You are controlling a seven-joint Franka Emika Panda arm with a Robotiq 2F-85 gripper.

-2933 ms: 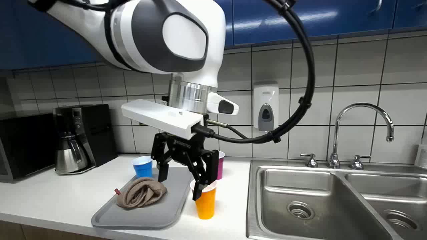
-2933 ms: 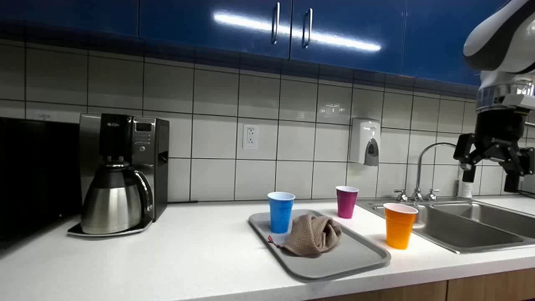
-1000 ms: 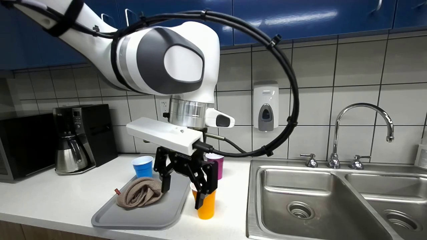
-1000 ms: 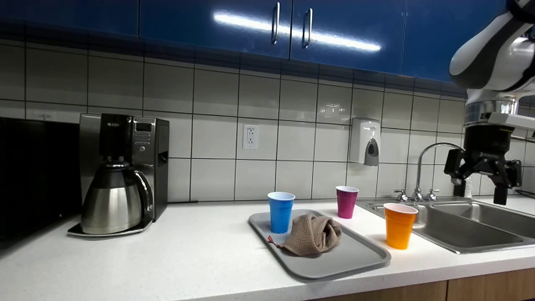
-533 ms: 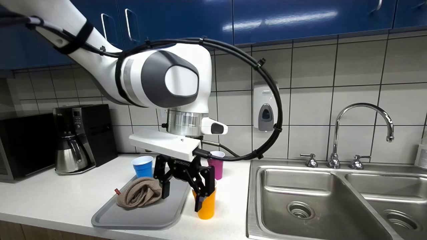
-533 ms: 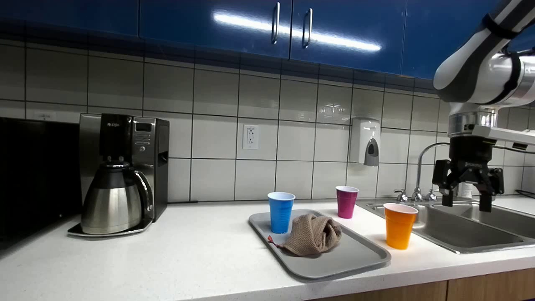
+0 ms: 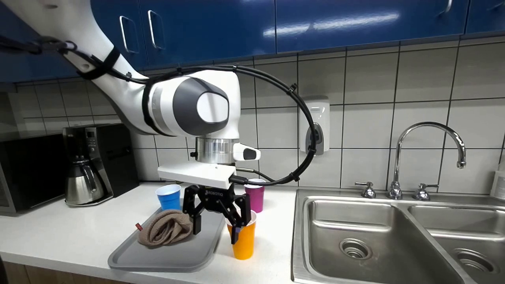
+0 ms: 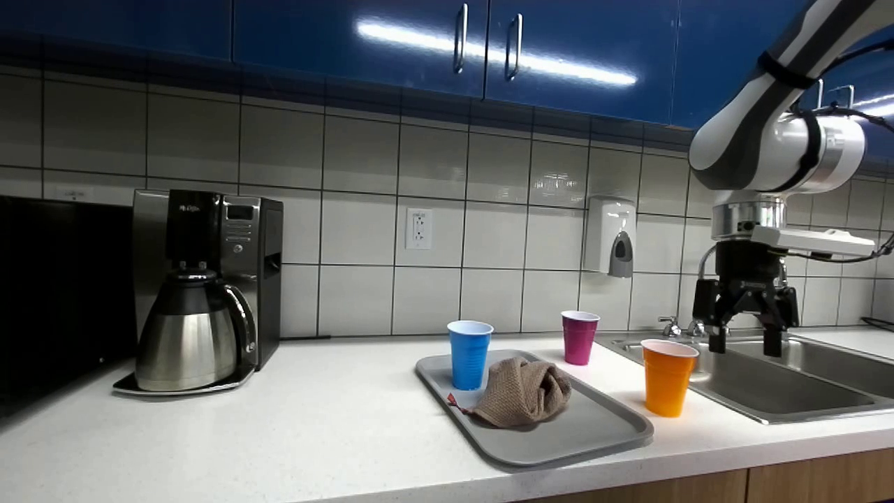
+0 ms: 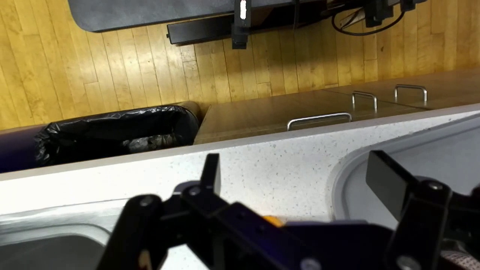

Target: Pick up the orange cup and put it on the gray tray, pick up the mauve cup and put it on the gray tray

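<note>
Tool (image 8: 744, 343) hangs spread; orange cup (image 8: 668, 383), mauve cup (image 8: 579, 341) beside gray tray (image 8: 597, 427)

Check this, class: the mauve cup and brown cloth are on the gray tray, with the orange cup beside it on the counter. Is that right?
Not quite: an exterior view shows the mauve cup on the counter; the blue cup is on the gray tray with the brown cloth. The rest is right.
</note>
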